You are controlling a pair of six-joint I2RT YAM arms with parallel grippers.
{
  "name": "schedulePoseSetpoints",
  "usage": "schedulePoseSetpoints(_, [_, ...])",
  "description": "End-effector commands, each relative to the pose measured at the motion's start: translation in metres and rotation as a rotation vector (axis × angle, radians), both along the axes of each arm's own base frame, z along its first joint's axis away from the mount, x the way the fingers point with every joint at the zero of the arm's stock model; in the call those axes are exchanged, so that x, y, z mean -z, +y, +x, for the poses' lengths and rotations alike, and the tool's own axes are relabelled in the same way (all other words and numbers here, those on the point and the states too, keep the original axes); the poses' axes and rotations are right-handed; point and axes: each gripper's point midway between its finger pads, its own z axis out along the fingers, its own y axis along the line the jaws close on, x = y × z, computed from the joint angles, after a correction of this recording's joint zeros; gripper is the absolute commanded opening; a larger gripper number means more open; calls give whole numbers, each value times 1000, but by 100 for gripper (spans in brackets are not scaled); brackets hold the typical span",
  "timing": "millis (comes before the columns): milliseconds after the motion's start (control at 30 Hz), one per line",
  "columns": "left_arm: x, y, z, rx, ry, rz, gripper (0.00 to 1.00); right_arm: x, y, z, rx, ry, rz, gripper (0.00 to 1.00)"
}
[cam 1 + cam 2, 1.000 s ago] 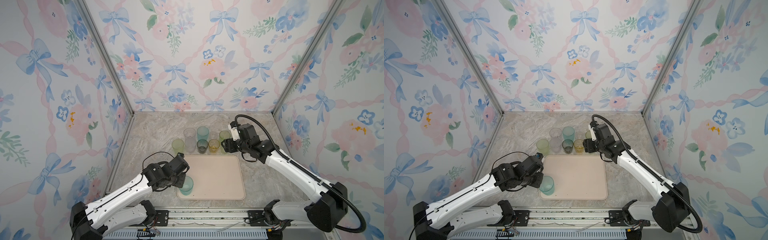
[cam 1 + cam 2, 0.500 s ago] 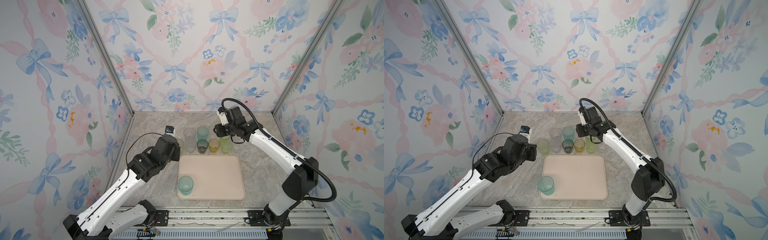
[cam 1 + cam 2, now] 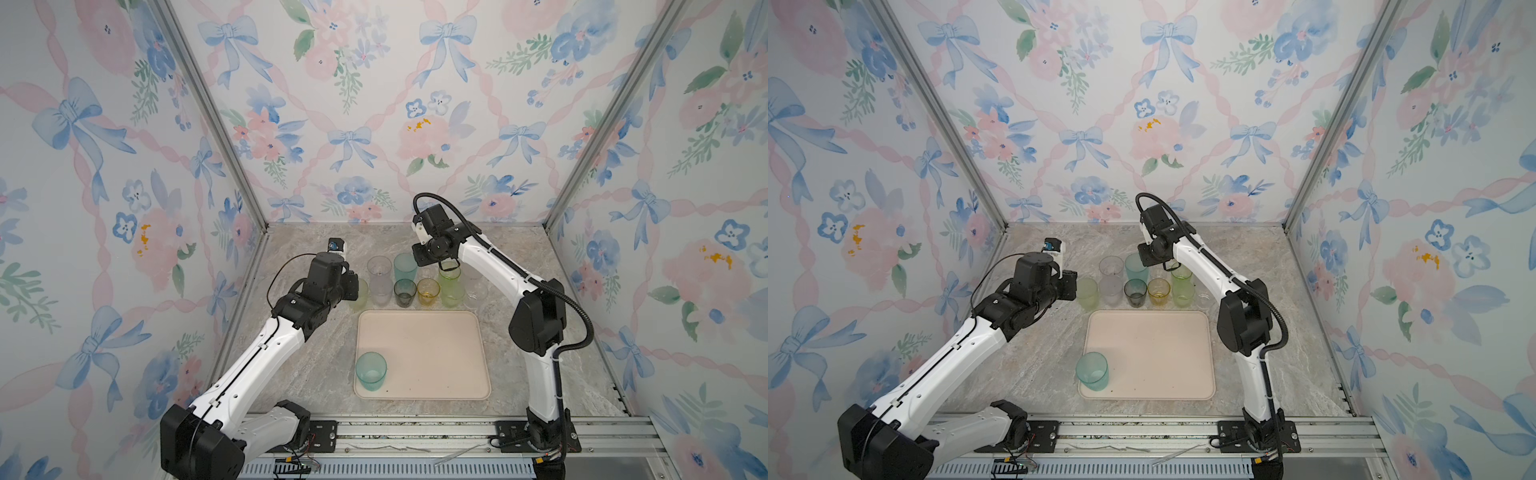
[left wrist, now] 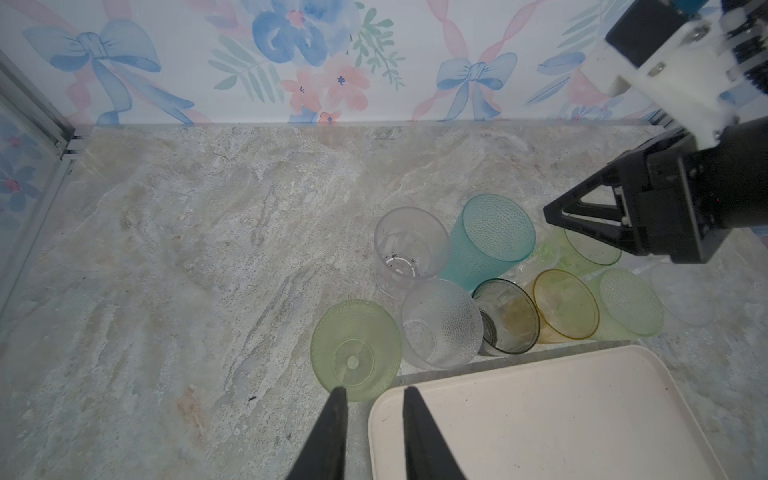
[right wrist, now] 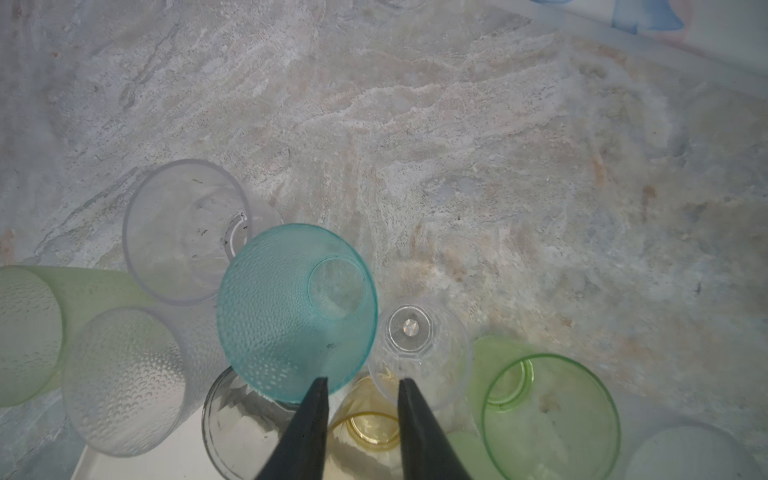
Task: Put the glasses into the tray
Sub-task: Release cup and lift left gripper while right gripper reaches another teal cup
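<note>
Left gripper (image 4: 374,390) jaws slightly apart, nothing held, tips over the gap between tray (image 3: 415,353) (one teal tumbler (image 3: 371,371) in its near-left corner) and yellow-green tumbler (image 4: 355,349); farther back, right gripper (image 5: 362,380) jaws partly apart, nothing held, tips between rear teal tumbler (image 5: 291,307) and tiny clear tumbler (image 5: 409,332).

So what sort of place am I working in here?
Probably a staged robot test booth, not a real kitchen: flowered wallpaper panels held in aluminium posts, a marble-look tabletop, and a slotted metal mounting rail along the front.
</note>
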Motion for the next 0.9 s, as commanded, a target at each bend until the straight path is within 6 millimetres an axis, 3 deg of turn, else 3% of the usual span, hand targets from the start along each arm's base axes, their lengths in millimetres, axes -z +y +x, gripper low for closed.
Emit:
schedulePoseSetpoints(0, [-2, -7, 7, 47, -26, -20, 26, 4, -2, 6, 7, 12, -36, 31])
schedulePoseSetpoints(267, [6, 0, 9, 44, -10, -25, 26, 18, 1, 20, 17, 7, -78, 29])
schedulePoseSetpoints(867, [19, 9, 7, 38, 8, -31, 27, 36, 12, 21, -2, 36, -89, 25])
